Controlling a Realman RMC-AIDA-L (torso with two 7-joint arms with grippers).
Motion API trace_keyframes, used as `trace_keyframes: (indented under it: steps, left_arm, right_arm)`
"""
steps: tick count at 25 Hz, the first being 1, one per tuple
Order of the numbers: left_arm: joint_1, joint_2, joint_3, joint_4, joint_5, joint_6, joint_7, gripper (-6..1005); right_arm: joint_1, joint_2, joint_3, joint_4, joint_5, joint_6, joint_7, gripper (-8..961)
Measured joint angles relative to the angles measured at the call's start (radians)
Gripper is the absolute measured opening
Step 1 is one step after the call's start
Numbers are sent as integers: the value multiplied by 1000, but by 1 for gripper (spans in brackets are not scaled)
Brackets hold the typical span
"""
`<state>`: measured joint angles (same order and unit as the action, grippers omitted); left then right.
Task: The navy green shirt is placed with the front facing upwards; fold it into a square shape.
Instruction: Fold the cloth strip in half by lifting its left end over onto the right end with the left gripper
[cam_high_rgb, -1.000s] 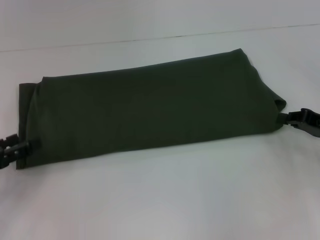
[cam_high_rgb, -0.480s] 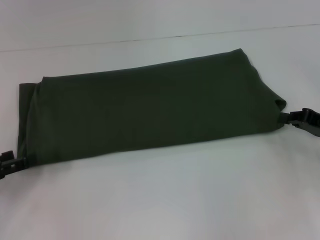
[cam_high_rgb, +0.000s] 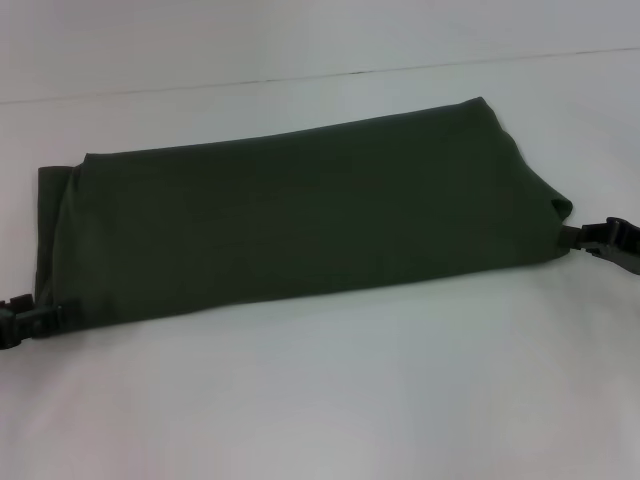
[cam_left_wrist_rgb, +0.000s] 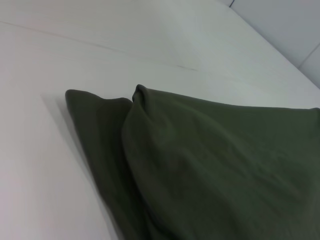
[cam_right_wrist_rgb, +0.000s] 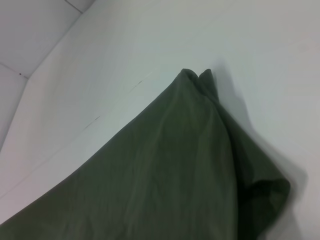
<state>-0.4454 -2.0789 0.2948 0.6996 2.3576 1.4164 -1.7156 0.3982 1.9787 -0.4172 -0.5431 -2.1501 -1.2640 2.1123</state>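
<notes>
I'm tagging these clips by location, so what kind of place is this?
Probably a lab or test bench for cloth folding: a plain white table, bare but for one shirt folded into a long band, with the left gripper and right gripper at its ends.

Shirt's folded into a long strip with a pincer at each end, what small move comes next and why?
Probably lift both near corners together: the left pincer and right pincer sit at opposite ends of the navy green shirt, a long band, not yet square.

Left pincer (cam_high_rgb: 55, 315), right pincer (cam_high_rgb: 572, 238), both low, outstretched
</notes>
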Motion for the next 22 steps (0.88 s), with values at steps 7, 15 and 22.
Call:
trace_keyframes:
  steps: [7, 15, 22]
  left_arm:
    - [-7, 1, 11, -2, 19, -10, -7, 949]
    - [-10, 1, 12, -5, 22, 5, -10, 949]
    - [-21, 0, 33, -8, 19, 14, -17, 948]
  right_arm:
    - [-1, -1, 0, 0, 1, 1, 0, 5]
    - [-1, -4, 1, 0, 1, 2, 0, 6]
    - [1, -6, 2, 0, 1, 2, 0, 7]
